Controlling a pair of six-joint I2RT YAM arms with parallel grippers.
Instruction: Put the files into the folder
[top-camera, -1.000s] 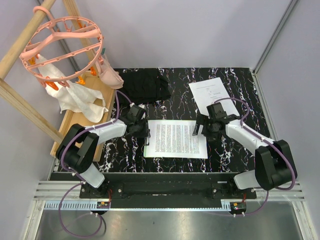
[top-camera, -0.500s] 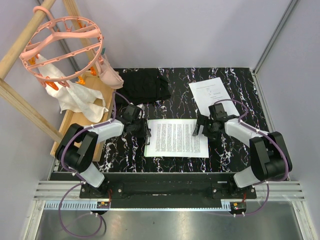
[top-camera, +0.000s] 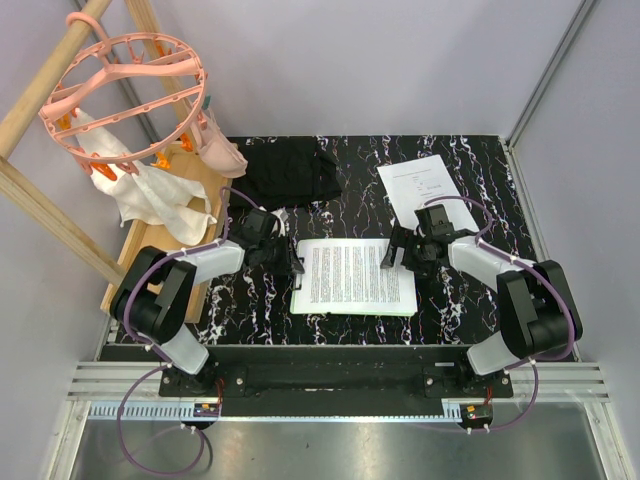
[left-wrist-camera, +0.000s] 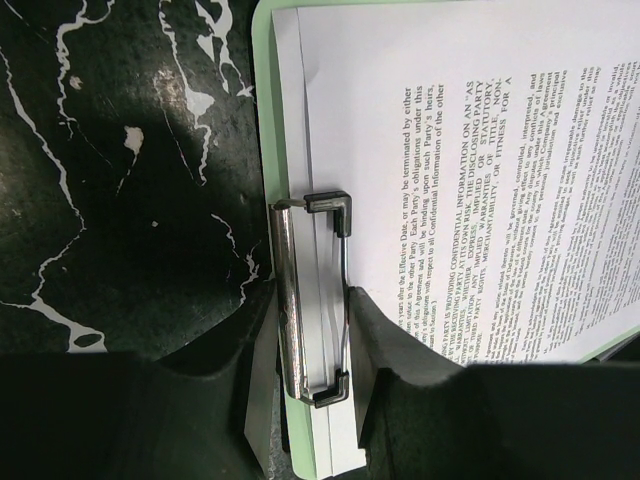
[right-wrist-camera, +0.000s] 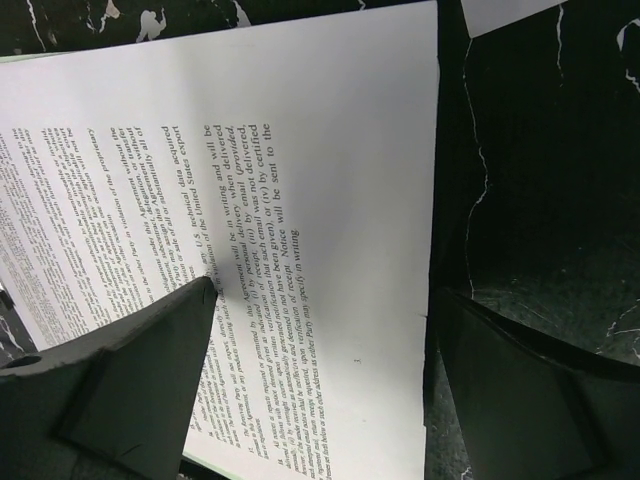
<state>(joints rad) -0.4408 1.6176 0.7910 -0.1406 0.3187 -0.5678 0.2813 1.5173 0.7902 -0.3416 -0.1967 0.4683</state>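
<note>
The light-green folder (top-camera: 352, 314) lies in the middle of the table with a printed sheet (top-camera: 355, 275) on it. In the left wrist view the folder's green border (left-wrist-camera: 264, 110) and its metal clip (left-wrist-camera: 312, 290) show, with the sheet (left-wrist-camera: 470, 150) tucked under the clip. My left gripper (top-camera: 288, 260) is at the folder's left short edge, and its jaws (left-wrist-camera: 315, 370) are closed against both sides of the clip. My right gripper (top-camera: 400, 254) is open over the sheet's right edge (right-wrist-camera: 330, 350): one finger (right-wrist-camera: 140, 370) is on the paper (right-wrist-camera: 330, 180) and the other is off it. A second sheet (top-camera: 425, 185) lies at the back right.
A black fabric piece (top-camera: 290, 168) lies at the back centre. A white rag (top-camera: 165, 205) and a pink round hanger (top-camera: 125, 95) are on the wooden rack (top-camera: 140, 245) at the left. The table is black marble (top-camera: 470, 300).
Both grippers have shifted slightly towards the back. The folder and sheet have barely moved.
</note>
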